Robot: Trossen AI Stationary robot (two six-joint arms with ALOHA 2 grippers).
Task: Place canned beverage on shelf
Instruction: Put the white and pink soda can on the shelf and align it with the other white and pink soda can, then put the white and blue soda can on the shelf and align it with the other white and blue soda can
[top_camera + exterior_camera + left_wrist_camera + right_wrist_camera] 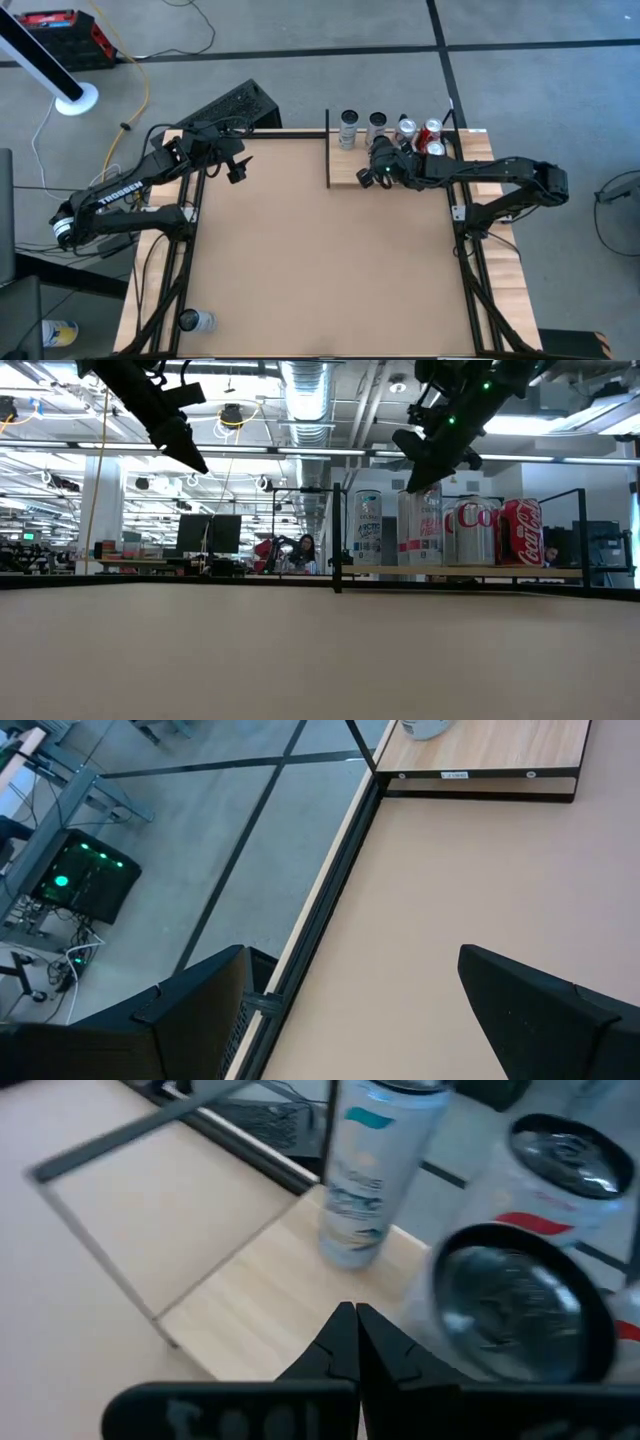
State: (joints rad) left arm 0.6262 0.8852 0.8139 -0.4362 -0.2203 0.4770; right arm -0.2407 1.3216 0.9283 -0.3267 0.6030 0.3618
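The shelf (345,168), a pale wood platform with thin black uprights, stands at the table's far edge, right of the middle. On it stand several cans: a slim white-and-teal can (372,1175), a silver can (510,1305), and red and silver cola cans (520,530) farther right. My right gripper (356,1332) hovers shut over the shelf's near left part (372,176), just beside the silver can, with nothing between its fingers. My left gripper (370,1020) waits open above the table's far left (237,170).
Another can (195,320) stands at the table's near left corner. A black box (235,105) sits beyond the far edge. The wide brown tabletop (320,270) stretches between the arms and the near edge.
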